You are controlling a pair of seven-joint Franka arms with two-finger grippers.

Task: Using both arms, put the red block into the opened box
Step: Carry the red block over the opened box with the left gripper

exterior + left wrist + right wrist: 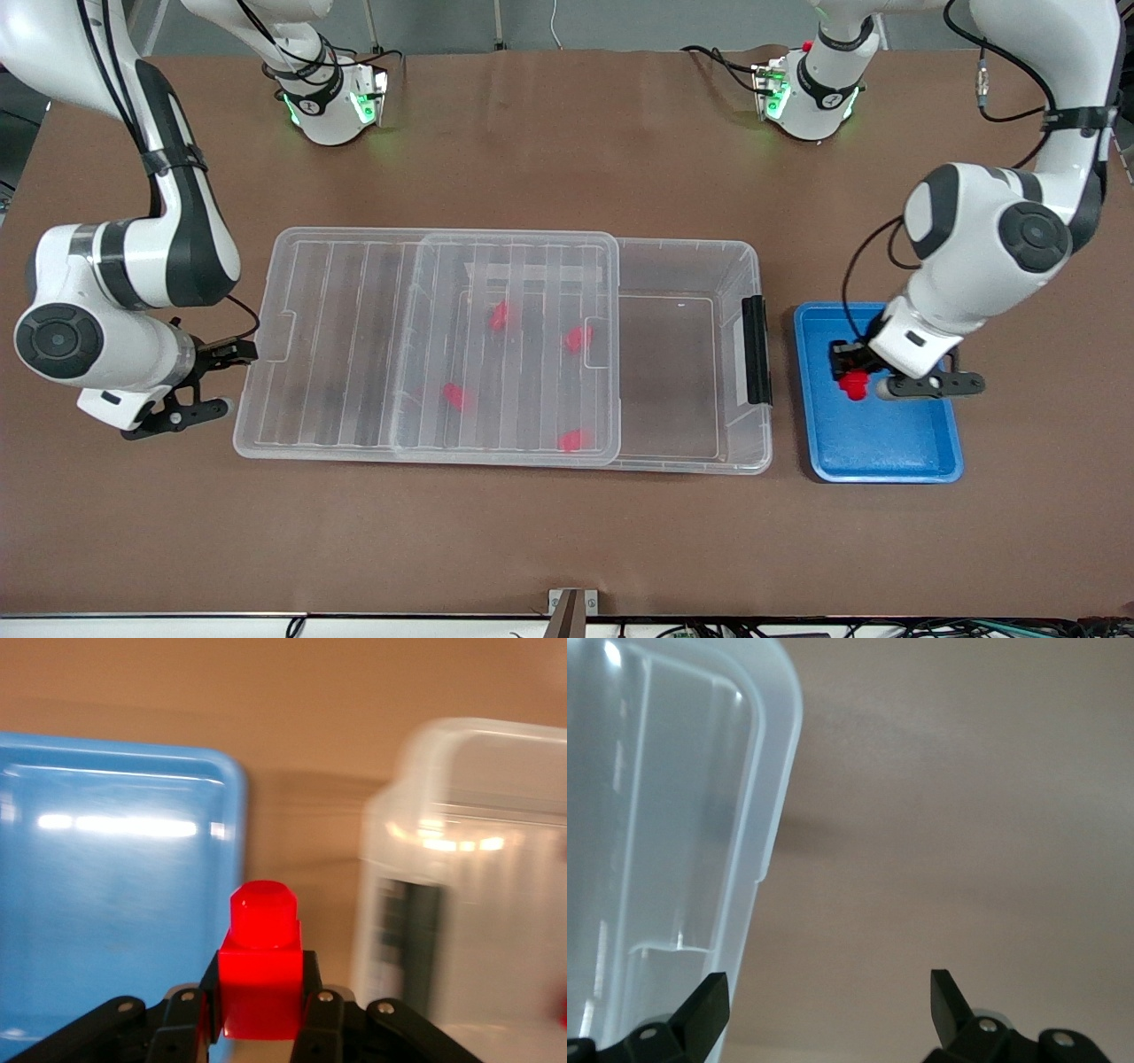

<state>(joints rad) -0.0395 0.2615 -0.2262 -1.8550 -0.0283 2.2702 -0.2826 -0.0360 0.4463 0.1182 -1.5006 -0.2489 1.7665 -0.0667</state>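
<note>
Red stubbed plastic block pinched in left claw over glossy blue tray; right claw spread.

red block: glossy plastic | box: clear plastic | table: matt brown

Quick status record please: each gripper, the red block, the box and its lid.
left gripper: shut on small bright red plastic block, over blue plastic tray
right gripper: open, empty, beside lid's end
box: large clear plastic bin, lid slid partway toward the right arm's end
inside: four small red pieces
</note>
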